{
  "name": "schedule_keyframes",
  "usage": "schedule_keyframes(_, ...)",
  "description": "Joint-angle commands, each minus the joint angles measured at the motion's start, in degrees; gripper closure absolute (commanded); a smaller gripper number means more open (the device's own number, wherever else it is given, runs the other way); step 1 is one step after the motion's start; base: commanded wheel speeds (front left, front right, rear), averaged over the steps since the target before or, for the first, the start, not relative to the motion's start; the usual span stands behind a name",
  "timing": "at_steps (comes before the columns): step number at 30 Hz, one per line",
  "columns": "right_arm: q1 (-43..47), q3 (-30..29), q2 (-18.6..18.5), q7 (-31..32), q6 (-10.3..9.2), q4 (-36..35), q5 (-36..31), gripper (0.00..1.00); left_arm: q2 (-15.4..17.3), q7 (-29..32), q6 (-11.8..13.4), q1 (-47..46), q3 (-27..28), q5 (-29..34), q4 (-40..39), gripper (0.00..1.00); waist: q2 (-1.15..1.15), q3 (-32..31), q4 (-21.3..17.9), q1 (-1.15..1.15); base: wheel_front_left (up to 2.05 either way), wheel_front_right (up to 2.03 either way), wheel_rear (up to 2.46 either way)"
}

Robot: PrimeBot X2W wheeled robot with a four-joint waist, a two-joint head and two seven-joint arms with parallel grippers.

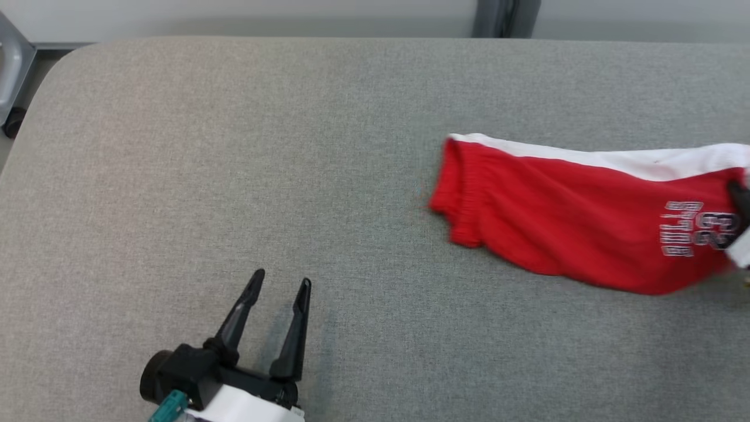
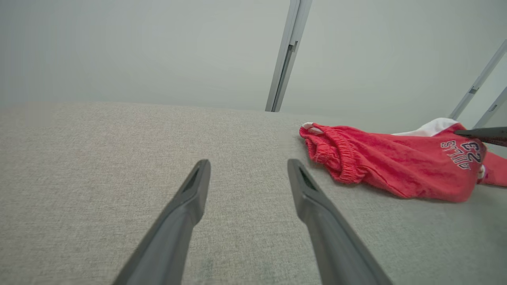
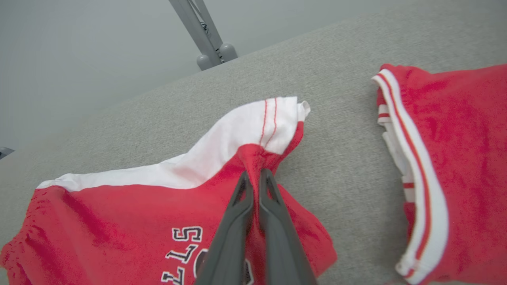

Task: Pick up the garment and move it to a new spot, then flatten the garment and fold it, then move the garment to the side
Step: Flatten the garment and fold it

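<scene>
The garment (image 1: 556, 217) is a pair of red shorts with a white side stripe and printed letters and a number. It lies on the right of the grey cloth table (image 1: 234, 146), elastic waistband toward the middle. My right gripper (image 3: 256, 174) is shut on a pinch of red fabric near the white-trimmed leg hem; one of its dark fingers (image 1: 739, 199) shows at the head view's right edge. My left gripper (image 1: 281, 277) hovers open low over the table's near left, well apart from the garment (image 2: 396, 166), with nothing between its fingers (image 2: 190, 198).
A second piece of red cloth (image 3: 455, 150) with white and red striped trim lies just beyond the gripped hem; whether it belongs to the same garment I cannot tell. A grey metal post (image 1: 504, 17) stands behind the table. A grey wheeled frame (image 1: 12, 76) is off the far left corner.
</scene>
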Motion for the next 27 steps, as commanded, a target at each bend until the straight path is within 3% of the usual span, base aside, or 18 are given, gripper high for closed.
schedule_keyframes(1,-0.1,-1.7,-0.6,-0.6,0.03,0.0,-1.2,1.0,-0.1,-0.3,-0.5,0.8,0.1,0.7,-0.2,0.0,0.0,-0.1,0.1,0.0,0.0,0.0,0.0)
schedule_keyframes(6,-2.0,-3.4,1.5,0.6,0.03,-5.8,-2.2,1.0,-1.0,-0.3,-1.2,1.8,-0.1,1.3,0.1,0.0,0.0,0.1,1.1,0.0,0.0,0.0,0.0)
schedule_keyframes(11,-0.2,4.4,6.3,3.6,0.03,-15.7,-3.1,1.0,-1.7,-0.3,-1.6,2.0,0.2,1.7,0.3,0.0,0.0,0.2,1.7,0.0,0.0,0.0,0.0)
schedule_keyframes(14,0.3,9.7,10.5,4.4,0.03,-18.2,-4.1,1.0,-1.9,-0.3,-1.9,1.9,0.5,2.0,0.3,0.0,0.0,0.2,1.8,0.0,0.0,0.0,0.0)
schedule_keyframes(21,-1.5,16.2,15.1,1.4,0.03,-13.0,-7.7,1.0,-2.4,-0.3,-2.5,0.8,0.4,2.7,1.0,0.0,0.0,0.1,3.5,0.0,0.0,0.0,0.0)
schedule_keyframes(27,-4.1,19.6,15.7,-3.2,0.03,-4.1,-9.3,1.0,-2.7,-0.3,-2.9,1.8,0.3,2.7,2.2,0.0,0.0,-0.3,5.6,0.0,0.0,0.0,0.0)
